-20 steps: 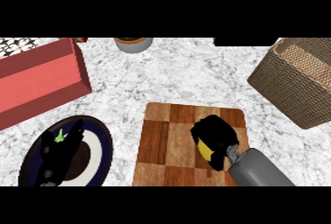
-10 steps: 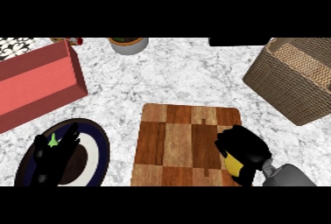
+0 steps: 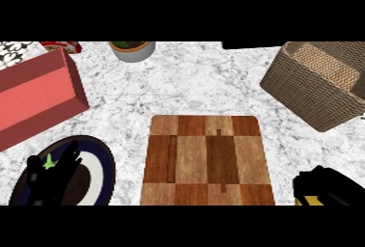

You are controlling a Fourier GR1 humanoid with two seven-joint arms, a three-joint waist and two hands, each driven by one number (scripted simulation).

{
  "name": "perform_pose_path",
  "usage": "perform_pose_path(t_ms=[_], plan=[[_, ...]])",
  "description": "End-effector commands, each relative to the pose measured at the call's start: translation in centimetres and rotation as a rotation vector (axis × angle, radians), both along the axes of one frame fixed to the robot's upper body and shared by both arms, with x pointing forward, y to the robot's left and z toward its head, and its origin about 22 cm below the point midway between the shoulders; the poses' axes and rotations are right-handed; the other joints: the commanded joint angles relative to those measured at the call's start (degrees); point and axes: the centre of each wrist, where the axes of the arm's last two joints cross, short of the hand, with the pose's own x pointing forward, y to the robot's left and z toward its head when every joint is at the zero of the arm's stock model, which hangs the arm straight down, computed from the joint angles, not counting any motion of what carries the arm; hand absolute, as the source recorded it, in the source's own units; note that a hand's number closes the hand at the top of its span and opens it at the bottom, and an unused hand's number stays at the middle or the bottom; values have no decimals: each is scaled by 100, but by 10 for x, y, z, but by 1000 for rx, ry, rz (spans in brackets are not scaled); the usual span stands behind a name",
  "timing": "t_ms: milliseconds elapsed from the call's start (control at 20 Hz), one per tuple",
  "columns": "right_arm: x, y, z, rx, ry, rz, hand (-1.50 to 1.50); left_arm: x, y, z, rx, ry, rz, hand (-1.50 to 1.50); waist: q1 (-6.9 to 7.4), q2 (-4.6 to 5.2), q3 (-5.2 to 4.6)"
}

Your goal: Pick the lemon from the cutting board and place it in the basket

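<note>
Right of cutting board (image 3: 206, 161) | right hand (image 3: 331, 185) curled round lemon (image 3: 309, 200) | left hand (image 3: 53, 171) open over plate (image 3: 105, 161)

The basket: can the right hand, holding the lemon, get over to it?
Probably yes. Only bare counter lies between the right hand, curled round the lemon, and the basket.

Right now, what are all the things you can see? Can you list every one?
Cutting board: one, brown wood, middle.
Basket: one, tan wicker, upper right.
Lemon: one, yellow, lower right, mostly hidden in the right hand.
Plate: one, dark blue rim, lower left.
Box: one, red, left.
Plant pot: one, grey, top edge.
Counter: one, white-grey marble, under everything.
Left hand: one, black, open over the plate.
Right hand: one, black, curled round the lemon, right of the cutting board.
</note>
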Motion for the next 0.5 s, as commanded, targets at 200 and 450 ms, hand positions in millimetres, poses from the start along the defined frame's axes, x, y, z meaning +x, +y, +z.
perform_pose_path(t_ms=[200,450], plan=[[5,-44,69,585,-35,-61,150,-9,-1,-8,-24,68,22,0,-25,15,-74],[9,-100,150,647,-41,-164,150,-7,-5,-8,-7,62,5,0,89,26,-84]])
